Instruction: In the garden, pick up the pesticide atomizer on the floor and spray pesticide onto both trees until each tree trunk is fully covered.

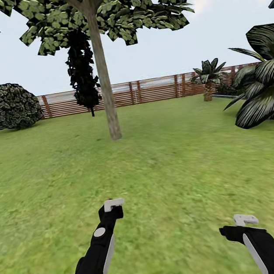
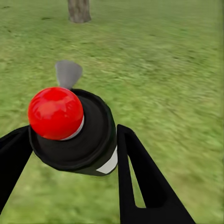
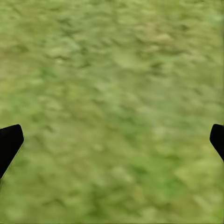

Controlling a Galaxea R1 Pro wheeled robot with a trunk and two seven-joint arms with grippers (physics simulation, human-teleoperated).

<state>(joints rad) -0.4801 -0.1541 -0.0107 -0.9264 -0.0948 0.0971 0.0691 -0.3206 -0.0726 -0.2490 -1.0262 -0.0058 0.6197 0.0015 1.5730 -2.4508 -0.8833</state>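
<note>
In the left wrist view, the pesticide atomizer (image 2: 88, 140), a dark bottle with a red ball top and a white label patch, sits between the black fingers of my left gripper (image 2: 70, 149), which is shut on it. In the head view, the left gripper (image 1: 112, 207) is held low over the lawn, pointing towards a tree trunk (image 1: 107, 93) a few metres ahead. That grey-brown trunk (image 2: 78, 10) carries a blocky green canopy (image 1: 103, 9). My right gripper (image 1: 242, 222) hangs open over bare grass, with its fingertips far apart (image 3: 112, 140).
A brown slat fence (image 1: 147, 90) closes the lawn at the back. A round bush (image 1: 11, 106) stands far left and a dark column-shaped tree (image 1: 82, 70) behind the trunk. Broad-leaved palm plants (image 1: 264, 86) crowd the right side, with a smaller one (image 1: 207, 79) by the fence.
</note>
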